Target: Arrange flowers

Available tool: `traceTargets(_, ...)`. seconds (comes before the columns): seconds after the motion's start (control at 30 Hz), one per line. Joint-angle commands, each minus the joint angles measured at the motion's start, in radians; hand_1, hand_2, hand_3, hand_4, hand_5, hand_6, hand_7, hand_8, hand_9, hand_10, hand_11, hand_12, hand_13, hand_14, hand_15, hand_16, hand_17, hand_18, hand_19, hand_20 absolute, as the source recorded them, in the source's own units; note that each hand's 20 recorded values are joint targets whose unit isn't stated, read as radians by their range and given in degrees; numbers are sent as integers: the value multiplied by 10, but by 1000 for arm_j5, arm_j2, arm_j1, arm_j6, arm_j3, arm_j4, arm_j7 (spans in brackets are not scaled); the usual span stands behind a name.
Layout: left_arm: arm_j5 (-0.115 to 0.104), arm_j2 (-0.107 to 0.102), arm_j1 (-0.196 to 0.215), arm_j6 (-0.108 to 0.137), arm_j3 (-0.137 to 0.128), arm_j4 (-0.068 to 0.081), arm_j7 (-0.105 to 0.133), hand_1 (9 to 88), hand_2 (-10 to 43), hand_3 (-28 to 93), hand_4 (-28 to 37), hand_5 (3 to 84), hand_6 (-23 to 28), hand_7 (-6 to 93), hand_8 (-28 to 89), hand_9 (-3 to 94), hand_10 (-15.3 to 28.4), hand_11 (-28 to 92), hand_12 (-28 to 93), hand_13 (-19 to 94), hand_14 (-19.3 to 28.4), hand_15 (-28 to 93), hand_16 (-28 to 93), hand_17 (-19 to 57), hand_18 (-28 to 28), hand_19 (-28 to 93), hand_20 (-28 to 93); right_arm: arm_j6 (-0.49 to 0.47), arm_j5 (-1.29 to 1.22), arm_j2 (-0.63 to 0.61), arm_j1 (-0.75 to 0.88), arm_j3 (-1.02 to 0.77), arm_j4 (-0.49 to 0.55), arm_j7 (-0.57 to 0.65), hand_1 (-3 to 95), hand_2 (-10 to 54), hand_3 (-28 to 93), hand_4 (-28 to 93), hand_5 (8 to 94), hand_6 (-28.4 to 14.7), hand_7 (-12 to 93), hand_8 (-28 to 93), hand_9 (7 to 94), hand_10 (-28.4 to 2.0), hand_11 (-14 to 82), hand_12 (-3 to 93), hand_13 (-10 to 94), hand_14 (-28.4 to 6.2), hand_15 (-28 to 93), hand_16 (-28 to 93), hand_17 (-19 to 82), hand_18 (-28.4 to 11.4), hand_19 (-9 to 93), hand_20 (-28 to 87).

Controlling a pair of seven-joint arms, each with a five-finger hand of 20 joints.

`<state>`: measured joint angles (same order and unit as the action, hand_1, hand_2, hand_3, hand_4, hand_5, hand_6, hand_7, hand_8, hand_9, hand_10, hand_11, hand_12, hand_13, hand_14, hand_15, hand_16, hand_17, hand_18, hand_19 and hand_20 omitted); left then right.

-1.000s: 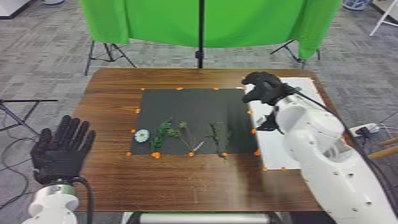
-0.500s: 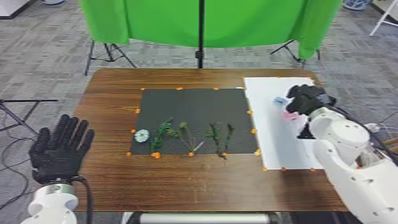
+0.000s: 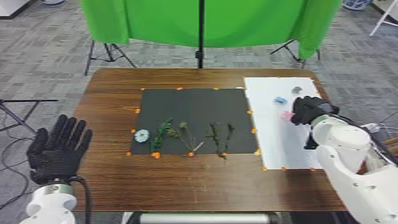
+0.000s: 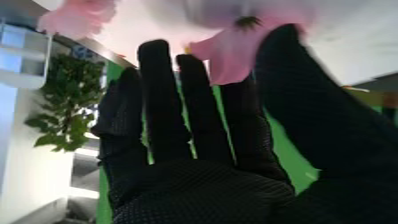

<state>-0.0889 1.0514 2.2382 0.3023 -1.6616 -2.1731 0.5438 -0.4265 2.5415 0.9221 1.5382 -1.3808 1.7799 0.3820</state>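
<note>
The right hand [image 3: 313, 109] has drawn back over the white sheet [image 3: 277, 137], thumb and fingers apart, apparently lining up the pink flower [image 3: 287, 116] beside it.

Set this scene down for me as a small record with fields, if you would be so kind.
Surface: brown wooden table
Dark mat: pale flower near its left edge, green stems to the right of that flower
White sheet: blue flower, pink flower, small grey item toward the far end
Left hand: open, at the table's left edge
Right hand: open, at the white sheet's right side, close to the pink flower
</note>
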Motion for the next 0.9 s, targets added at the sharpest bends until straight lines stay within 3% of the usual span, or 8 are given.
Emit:
traceTargets(0.03, -6, 6, 9, 5, 7, 4, -20, 259, 191, 763, -283, 503, 93, 128, -105, 441, 144, 214, 76, 316, 158, 385, -91, -74, 138, 377, 127, 294, 31, 5, 52, 23, -72, -17, 500, -95, 839, -283, 665, 20, 230, -147, 613, -117, 165, 144, 471, -125, 588, 157, 267, -219, 868, 449)
traceTargets(0.1, -19, 5, 3, 18, 6, 5, -21, 259, 191, 763, -283, 503, 94, 129, -105, 440, 145, 215, 77, 317, 159, 386, -91, -75, 138, 377, 127, 341, 35, 11, 50, 31, -92, -21, 544, -95, 737, -283, 723, 12, 262, -66, 677, -112, 175, 156, 501, -120, 588, 195, 275, -214, 870, 447)
traceTargets(0.27, -15, 4, -1, 10, 6, 8, -26, 259, 191, 764, -283, 505, 96, 130, -104, 443, 148, 221, 79, 319, 160, 392, -90, -74, 139, 378, 127, 401, 21, 9, 46, 41, -93, -19, 575, -95, 725, -283, 809, 11, 321, -23, 772, -101, 107, 258, 551, -92, 509, 319, 277, -204, 851, 427)
traceTargets(0.5, -11, 0, -10, 1, 13, 12, -30, 260, 190, 764, -283, 506, 96, 131, -105, 442, 149, 221, 78, 319, 161, 396, -93, -75, 139, 380, 128, 508, 9, -15, 36, 42, 28, -16, 577, -95, 733, -283, 814, 6, 329, -17, 789, -100, 86, 284, 560, -85, 492, 332, 272, -203, 822, 414)
traceTargets(0.67, -6, -4, -6, -5, 5, 9, -22, 260, 190, 765, -283, 505, 96, 131, -105, 441, 150, 219, 78, 317, 161, 394, -94, -74, 139, 379, 127, 575, -12, 6, -65, 123, 68, -72, 574, -95, 740, -283, 812, 3, 334, -12, 789, -102, 84, 288, 560, -86, 487, 335, 271, -202, 818, 412)
traceTargets(0.9, -5, -8, -18, -12, 17, 13, -27, 260, 189, 765, -283, 503, 95, 132, -105, 439, 150, 219, 79, 316, 160, 392, -94, -74, 139, 379, 127, 577, 7, 197, -321, 344, -103, -194, 571, -95, 745, -283, 809, 0, 339, -10, 784, -105, 88, 289, 558, -84, 485, 339, 268, -199, 818, 411)
